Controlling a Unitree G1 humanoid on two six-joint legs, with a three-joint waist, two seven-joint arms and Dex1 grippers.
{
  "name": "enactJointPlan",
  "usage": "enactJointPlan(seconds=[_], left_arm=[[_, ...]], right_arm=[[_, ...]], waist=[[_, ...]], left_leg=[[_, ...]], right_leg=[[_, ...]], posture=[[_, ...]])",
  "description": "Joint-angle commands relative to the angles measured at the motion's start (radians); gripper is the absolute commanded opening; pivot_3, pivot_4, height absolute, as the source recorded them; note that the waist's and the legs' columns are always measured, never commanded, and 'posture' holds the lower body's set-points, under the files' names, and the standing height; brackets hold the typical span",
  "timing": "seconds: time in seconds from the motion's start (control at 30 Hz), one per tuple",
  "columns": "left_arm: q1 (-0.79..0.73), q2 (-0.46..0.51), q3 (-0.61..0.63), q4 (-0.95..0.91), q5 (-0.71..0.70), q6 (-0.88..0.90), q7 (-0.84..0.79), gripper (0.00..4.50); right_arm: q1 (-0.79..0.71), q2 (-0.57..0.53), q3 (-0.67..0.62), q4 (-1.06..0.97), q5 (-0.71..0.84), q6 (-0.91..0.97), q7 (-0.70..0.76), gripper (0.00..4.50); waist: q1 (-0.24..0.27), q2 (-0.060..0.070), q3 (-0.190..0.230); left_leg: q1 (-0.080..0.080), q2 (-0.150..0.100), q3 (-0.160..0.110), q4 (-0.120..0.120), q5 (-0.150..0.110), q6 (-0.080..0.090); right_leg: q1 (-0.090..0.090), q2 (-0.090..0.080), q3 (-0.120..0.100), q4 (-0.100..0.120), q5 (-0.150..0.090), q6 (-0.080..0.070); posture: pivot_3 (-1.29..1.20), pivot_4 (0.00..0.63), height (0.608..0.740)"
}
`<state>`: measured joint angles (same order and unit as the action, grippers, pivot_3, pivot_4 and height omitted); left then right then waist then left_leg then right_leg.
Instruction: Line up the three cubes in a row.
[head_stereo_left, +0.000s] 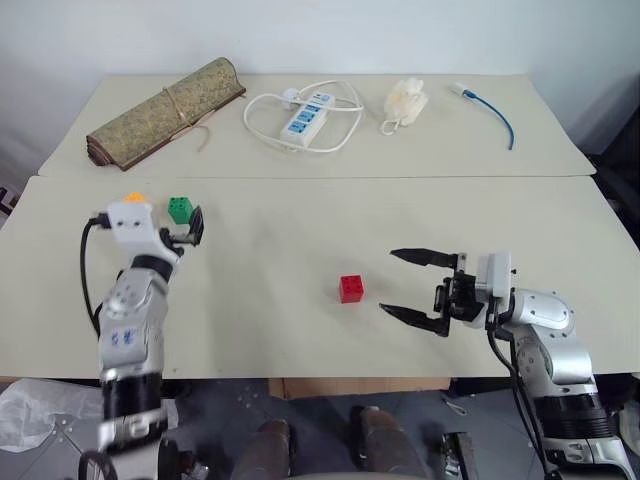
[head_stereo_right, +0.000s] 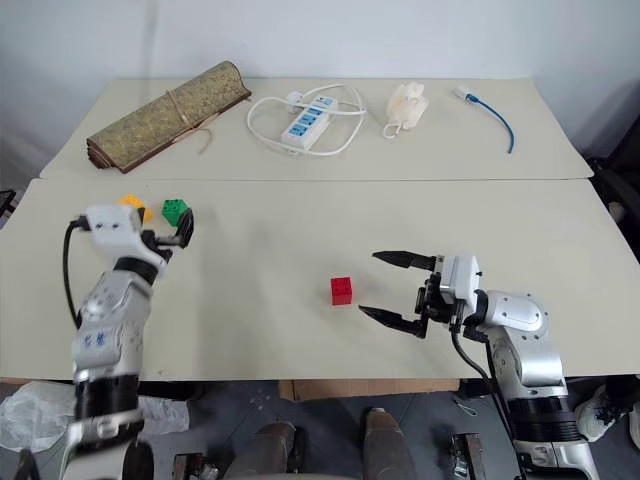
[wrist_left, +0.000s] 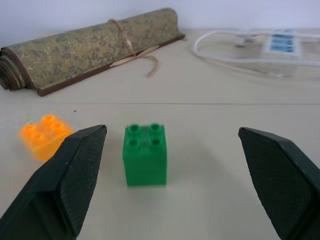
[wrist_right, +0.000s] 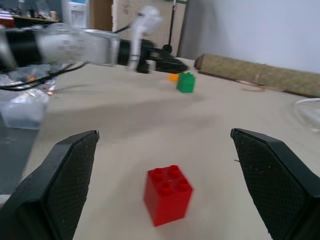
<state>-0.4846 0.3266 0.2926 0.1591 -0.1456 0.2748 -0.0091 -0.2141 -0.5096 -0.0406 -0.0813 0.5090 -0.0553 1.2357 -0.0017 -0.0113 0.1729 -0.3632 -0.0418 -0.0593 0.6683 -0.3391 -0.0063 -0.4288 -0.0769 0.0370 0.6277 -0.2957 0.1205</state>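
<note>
The table (head_stereo_left: 300, 330) carries all three cubes. The right gripper (head_stereo_left: 412, 285) has its fingers spread wide, level and aimed at the red cube (head_stereo_left: 351, 288), which sits just ahead of its tips. The left gripper (wrist_left: 170, 185) is also spread wide; the green cube (wrist_left: 145, 155) stands just ahead between its fingers, untouched, with the orange-yellow cube (wrist_left: 44, 135) just beyond one finger.
</note>
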Motion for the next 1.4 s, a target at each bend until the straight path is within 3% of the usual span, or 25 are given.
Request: enactJointPlan(seconds=[0.03, 0.33, 0.43, 0.67, 0.7, 0.9, 1.03, 1.2, 1.4], left_arm=[[-0.053, -0.007, 0.004, 0.055, 0.035, -0.031, 0.066, 4.5], [-0.136, -0.025, 0.004, 0.226, 0.036, -0.051, 0.094, 4.5], [-0.154, -0.021, 0.001, 0.268, 0.031, -0.071, 0.077, 3.92], [-0.15, -0.018, 0.002, 0.288, 0.028, -0.087, 0.052, 1.84], [-0.139, -0.021, 0.009, 0.268, 0.005, -0.109, 0.02, 1.5], [0.051, 0.045, -0.038, 0.039, -0.086, -0.236, -0.308, 1.48], [0.28, 0.212, -0.076, -0.218, -0.332, -0.191, -0.809, 1.48], [0.21, 0.368, -0.27, -0.149, -0.219, -0.273, -1.114, 1.48], [0.066, 0.277, -0.378, 0.029, -0.163, -0.337, -1.185, 1.48]], right_arm=[[0.017, -0.003, -0.008, -0.062, 0.016, 0.007, -0.027, 4.43], [0.053, -0.009, -0.014, -0.096, 0.003, 0.004, -0.065, 4.43], [0.06, -0.009, -0.016, -0.101, -0.001, 0.0, -0.077, 4.5], [0.083, -0.007, -0.013, -0.113, -0.008, -0.008, -0.091, 4.5], [0.087, -0.007, -0.013, -0.114, -0.009, -0.012, -0.093, 4.5], [0.1, 0.015, -0.056, -0.124, 0.03, -0.054, -0.112, 4.5], [0.153, -0.003, -0.118, -0.128, 0.031, -0.076, -0.137, 4.5], [0.208, -0.007, -0.128, -0.107, -0.003, -0.127, -0.132, 4.5], [0.199, 0.002, -0.105, -0.108, -0.006, -0.134, -0.141, 4.5]], waist=[[0.0, 0.0, 0.0], [0.007, 0.0, 0.0], [0.008, 0.0, 0.0], [0.008, 0.0, 0.0], [0.008, 0.0, 0.0], [0.001, 0.0, 0.0], [-0.004, 0.001, 0.0], [0.026, 0.002, 0.001], [0.02, 0.004, 0.0]], left_leg=[[0.0, 0.0, 0.0, 0.0, 0.0, 0.0], [-0.006, 0.0, -0.002, 0.006, 0.0, 0.0], [-0.006, -0.001, -0.002, 0.008, 0.0, 0.0], [-0.006, -0.001, -0.002, 0.008, 0.0, 0.0], [-0.006, -0.001, -0.002, 0.008, 0.0, 0.0], [-0.006, 0.0, -0.002, 0.006, 0.0, 0.0], [-0.006, 0.002, -0.002, 0.005, -0.001, -0.001], [-0.005, -0.001, -0.008, 0.008, -0.001, -0.001], [-0.005, -0.002, -0.006, 0.009, 0.0, 0.002]], right_leg=[[0.0, 0.0, 0.0, 0.0, 0.0, 0.0], [-0.003, -0.001, -0.002, 0.0, 0.0, 0.0], [-0.003, -0.001, -0.002, 0.0, 0.0, 0.001], [-0.003, -0.001, -0.002, 0.001, 0.0, 0.001], [-0.003, -0.001, -0.002, 0.0, 0.0, 0.001], [-0.003, -0.001, -0.002, 0.001, 0.0, 0.001], [-0.003, -0.001, -0.001, 0.001, 0.0, 0.0], [0.003, -0.002, -0.002, -0.003, 0.0, -0.002], [0.001, -0.001, -0.004, -0.001, 0.001, -0.001]], posture=[[0.0, 0.15, 0.74], [0.0, 0.15, 0.74], [0.0, 0.15, 0.74], [0.0, 0.15, 0.74], [0.0, 0.15, 0.74], [0.0, 0.15, 0.74], [0.0, 0.15, 0.74], [0.0, 0.15, 0.74], [0.0, 0.15, 0.74]])
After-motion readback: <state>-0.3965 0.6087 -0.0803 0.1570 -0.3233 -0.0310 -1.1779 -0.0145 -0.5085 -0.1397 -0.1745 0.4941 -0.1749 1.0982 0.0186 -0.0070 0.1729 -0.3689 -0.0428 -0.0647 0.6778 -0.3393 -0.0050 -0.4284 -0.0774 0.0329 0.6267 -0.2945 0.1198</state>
